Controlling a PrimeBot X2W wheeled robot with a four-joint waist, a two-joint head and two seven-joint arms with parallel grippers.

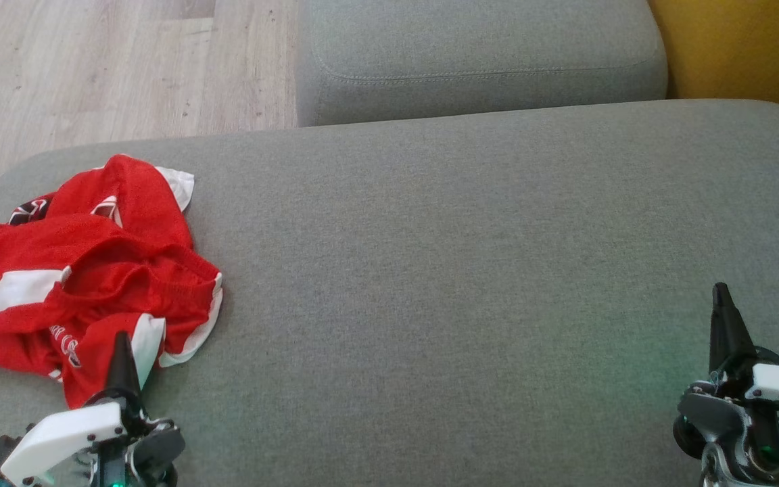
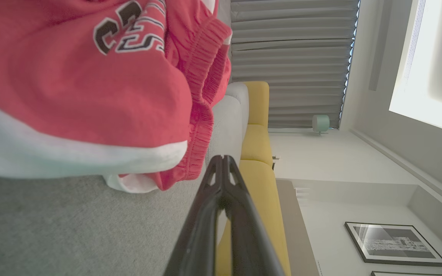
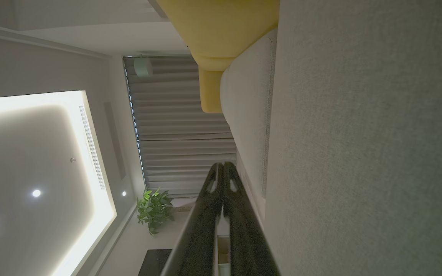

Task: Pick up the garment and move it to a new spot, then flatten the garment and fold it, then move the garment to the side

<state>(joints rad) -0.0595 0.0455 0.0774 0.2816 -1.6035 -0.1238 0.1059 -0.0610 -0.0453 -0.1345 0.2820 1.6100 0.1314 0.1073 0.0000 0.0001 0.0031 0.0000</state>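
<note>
— What do the arms end in?
— Jaws of two long black fingers (image 2: 202, 230), glossy, tapering to a narrow tip with small cut-outs near it.
— And behind those?
— A white shell (image 1: 65, 436) with tiny dark screws, over dark grey joints; a green light glows underneath.

On the red garment (image 2: 71, 96) we see a dark print (image 2: 129, 28) edged in white in the left wrist view. It looks like several letters in two rows, lying sideways and partly cut off by a fold, so we cannot read them with certainty. From the head view we make out small dark lettering (image 1: 68, 346) near the garment's white trim, too small to read, and a dark emblem (image 1: 24, 213) on its far edge.
</note>
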